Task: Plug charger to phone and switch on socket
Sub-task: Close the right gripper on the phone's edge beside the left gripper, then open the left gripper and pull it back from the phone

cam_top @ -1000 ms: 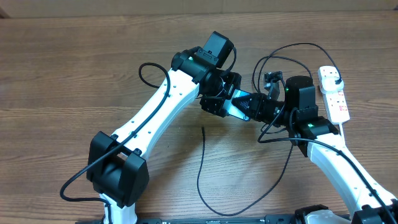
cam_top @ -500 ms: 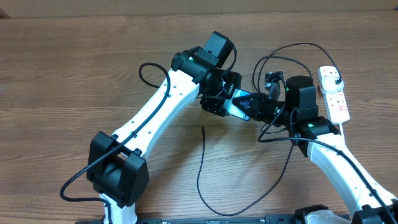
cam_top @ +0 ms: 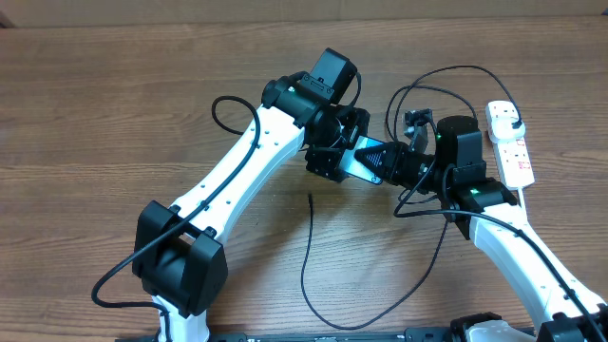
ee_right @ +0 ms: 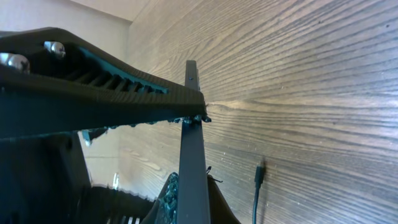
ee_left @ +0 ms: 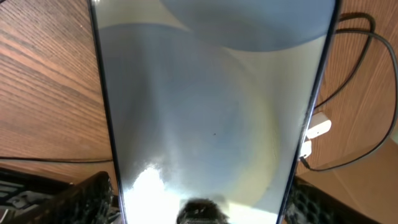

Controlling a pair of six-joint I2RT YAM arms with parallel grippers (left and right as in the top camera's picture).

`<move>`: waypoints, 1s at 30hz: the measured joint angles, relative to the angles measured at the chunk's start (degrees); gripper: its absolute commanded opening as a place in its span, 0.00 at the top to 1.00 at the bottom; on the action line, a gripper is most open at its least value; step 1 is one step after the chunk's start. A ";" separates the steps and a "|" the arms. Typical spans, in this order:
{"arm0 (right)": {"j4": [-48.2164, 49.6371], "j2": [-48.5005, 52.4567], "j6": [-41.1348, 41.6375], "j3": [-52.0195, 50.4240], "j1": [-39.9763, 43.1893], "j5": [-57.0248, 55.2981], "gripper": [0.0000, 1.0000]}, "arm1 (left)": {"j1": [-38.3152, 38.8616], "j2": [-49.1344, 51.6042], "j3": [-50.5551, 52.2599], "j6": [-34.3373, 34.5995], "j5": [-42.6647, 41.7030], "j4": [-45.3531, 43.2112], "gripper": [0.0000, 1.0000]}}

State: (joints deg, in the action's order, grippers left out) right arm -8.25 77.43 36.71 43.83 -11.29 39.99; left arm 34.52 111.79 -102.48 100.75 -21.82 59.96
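Brown wood-grain table [cam_top: 114,114], with a pale backdrop [ee_right: 93,9] beyond its edge. There are 2 grippers, 1 phone [cam_top: 363,160], 1 charger [cam_top: 305,256] and 1 socket [cam_top: 514,152]. The right gripper [cam_top: 388,163] is pinched together on the phone. The left gripper [cam_top: 332,158] straddles the phone's other end, fingers wide; I cannot tell whether they press it. The charger's loose tip lies near the left gripper, and the socket sits well apart on the right gripper's outer side.

phone [cam_top: 366,160] mostly covered overhead, its ends cropped in left wrist view; socket [cam_top: 516,157] switch positions too small to tell
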 measured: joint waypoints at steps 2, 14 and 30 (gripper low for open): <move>0.04 0.00 -0.20 0.00 0.00 -0.15 0.96 | 0.00 -0.02 0.00 0.04 -0.02 0.17 0.07; -0.20 0.00 -0.59 0.00 -0.02 -0.39 0.96 | -0.48 -0.04 0.00 -2.78 -0.46 0.00 0.00; -0.37 0.00 3.08 0.00 0.00 -4.26 0.96 | -14.73 -0.04 -0.02 -24.74 -13.33 4.90 0.01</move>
State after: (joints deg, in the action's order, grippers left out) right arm -8.62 77.43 39.79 43.83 -11.29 35.73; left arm 19.79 111.74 -102.50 76.01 -35.16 64.86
